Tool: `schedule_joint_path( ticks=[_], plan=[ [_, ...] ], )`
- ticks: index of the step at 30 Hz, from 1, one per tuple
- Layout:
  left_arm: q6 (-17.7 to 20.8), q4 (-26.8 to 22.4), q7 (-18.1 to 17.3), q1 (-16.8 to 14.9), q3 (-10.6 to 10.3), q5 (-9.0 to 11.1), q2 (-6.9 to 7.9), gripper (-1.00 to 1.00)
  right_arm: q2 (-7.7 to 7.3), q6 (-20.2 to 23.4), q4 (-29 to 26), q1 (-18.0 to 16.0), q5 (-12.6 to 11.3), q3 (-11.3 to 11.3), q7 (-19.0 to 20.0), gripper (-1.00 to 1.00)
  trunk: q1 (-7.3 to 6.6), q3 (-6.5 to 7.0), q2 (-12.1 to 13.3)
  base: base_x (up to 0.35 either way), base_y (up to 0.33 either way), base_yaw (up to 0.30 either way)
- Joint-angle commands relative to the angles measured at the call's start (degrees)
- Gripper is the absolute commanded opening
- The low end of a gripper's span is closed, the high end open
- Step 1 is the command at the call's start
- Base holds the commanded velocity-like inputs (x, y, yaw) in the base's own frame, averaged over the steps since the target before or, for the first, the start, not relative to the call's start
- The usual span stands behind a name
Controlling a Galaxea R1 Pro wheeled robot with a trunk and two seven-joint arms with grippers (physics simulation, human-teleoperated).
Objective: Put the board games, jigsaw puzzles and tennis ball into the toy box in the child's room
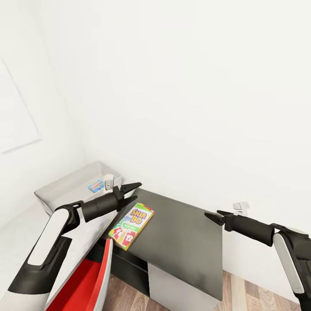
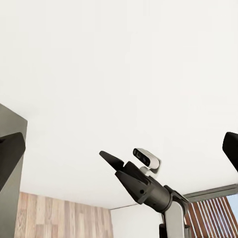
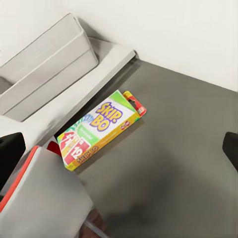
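The rainbow SKIP-BO board game [image 1: 131, 226] [image 3: 101, 129] lies flat at the left edge of a dark grey cabinet top [image 1: 185, 242]. Beside it on the pale grey table [image 1: 26, 233] stands the light-grey toy box [image 1: 65, 190] [image 3: 44, 64], with a small blue board game [image 1: 96, 186] lying inside. My left gripper [image 1: 134, 191] hovers open and empty just above the SKIP-BO box's far end, near the toy box's corner. Over the cabinet's right side, my right gripper [image 1: 212, 214] [image 2: 111, 161] is open and empty too. Its fingers [image 3: 10, 151] frame the SKIP-BO box from a distance.
A chair with a red seat and grey back [image 1: 86, 280] [image 3: 44, 198] stands in front of the table, close under my left arm. White walls close off the corner behind the table and cabinet. Wood-plank floor [image 1: 255, 298] shows at the lower right.
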Motion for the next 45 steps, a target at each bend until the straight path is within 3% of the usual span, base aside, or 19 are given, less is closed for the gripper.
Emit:
schedule_joint_path(
  ticks=[1, 36, 42, 45],
  plan=[
    [0.1, 0.0, 0.6, 0.0, 0.0, 0.6, 0.05, 1.00, 0.00, 0.3, 0.0, -0.1, 0.0, -0.1, 0.2, 1.00, 0.04, -0.02, -0.1, 0.000, 0.000, 0.000],
    [-0.1, 0.1, 0.6, 0.1, -0.3, 0.4, 0.03, 1.00, 0.20, 0.1, 0.0, 0.0, 0.0, -0.4, 0.2, 1.00, 0.04, 3.10, -0.1, 0.000, 0.000, 0.000],
    [-0.1, 0.1, 0.6, 0.1, -0.3, 0.3, 0.03, 1.00, 0.19, -1.8, 0.3, 0.1, 0.0, -0.6, 0.2, 1.00, 0.04, 3.24, -0.1, 0.000, 0.000, 0.000],
    [-0.1, 0.0, 0.6, 0.1, -0.3, -0.9, -0.03, 1.00, 0.11, -3.5, 0.5, 0.2, 0.0, -0.6, 0.3, 1.00, 0.04, 3.27, -0.1, 0.000, 0.000, 0.000]
  ],
)
